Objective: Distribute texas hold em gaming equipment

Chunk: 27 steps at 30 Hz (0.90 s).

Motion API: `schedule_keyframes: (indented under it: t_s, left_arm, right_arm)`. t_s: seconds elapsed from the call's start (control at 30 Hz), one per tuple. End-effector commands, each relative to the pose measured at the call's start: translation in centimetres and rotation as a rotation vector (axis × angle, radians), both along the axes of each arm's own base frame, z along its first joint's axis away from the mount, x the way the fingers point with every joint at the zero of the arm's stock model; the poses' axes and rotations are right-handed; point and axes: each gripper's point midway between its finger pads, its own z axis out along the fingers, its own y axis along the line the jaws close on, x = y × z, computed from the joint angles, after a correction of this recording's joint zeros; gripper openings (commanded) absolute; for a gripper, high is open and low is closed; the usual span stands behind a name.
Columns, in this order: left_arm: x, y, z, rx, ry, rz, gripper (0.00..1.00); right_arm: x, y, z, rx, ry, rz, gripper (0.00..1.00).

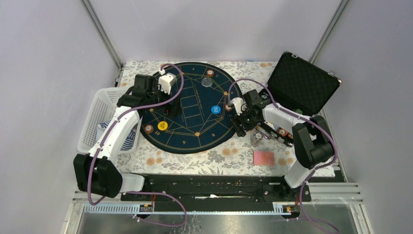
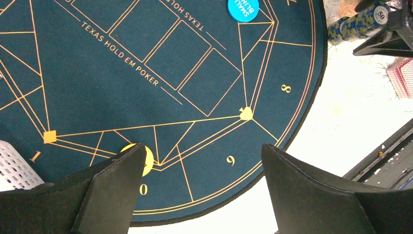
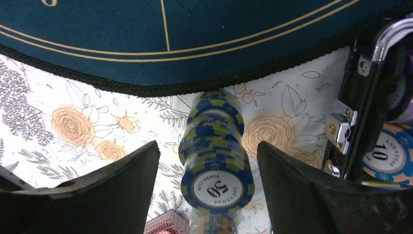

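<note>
Chips first: stack of blue/yellow chips (image 3: 216, 161), top one marked 50, stands upright on the floral cloth (image 3: 73, 126) just off the edge of the round mat (image 1: 195, 131), betw. the mat and the black case (image 1: 302, 87). R gripper (image 3: 207, 146) sits low around it, one finger each side, jaws apart w/ a gap showing on both sides of the stack, so nothing is gripped. Deck of red-backed cards (image 1: 264, 157) lies flat on the cloth, nearer the arm bases, apart from the stack. Orange chip marked 10 (image 3: 384, 156) shows just past the case's rim. L gripper (image 2: 203, 146) hangs over the mat w/ jaws wide, holding nothing. Yellow button (image 2: 147, 161) lies on the mat by the 10 mark, partly hidden behind one L finger. Blue button (image 2: 242, 9), reading SMALL BLIND, lies on the mat too, over twd the 8 side. Single chip (image 1: 210, 73) rests at the mat's far rim. White basket (image 1: 100, 112) stands left of the mat.
</note>
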Motion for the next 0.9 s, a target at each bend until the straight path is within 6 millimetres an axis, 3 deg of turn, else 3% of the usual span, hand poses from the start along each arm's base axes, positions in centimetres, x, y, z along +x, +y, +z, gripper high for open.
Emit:
schedule_keyframes:
  t_s: [0.0, 0.5, 0.73, 0.87]
  left_arm:
    - [0.2, -0.6, 2.2, -0.039, -0.080, -0.015, 0.92]
    - [0.2, -0.6, 2.1, -0.040, -0.077, -0.015, 0.93]
    - [0.2, -0.5, 2.3, -0.036, -0.084, -0.010, 0.93]
    - [0.4, -0.3, 2.4, -0.030, -0.097, 0.005, 0.95]
  right_arm:
    - [1.6, 0.7, 0.2, -0.023, -0.057, 0.026, 0.78]
    - [1.9, 1.4, -1.9, -0.085, -0.065, 0.053, 0.60]
    - [1.9, 1.3, -2.3, -0.125, -0.082, 0.058, 0.48]
    - [1.9, 1.4, -1.6, -0.130, -0.093, 0.060, 0.36]
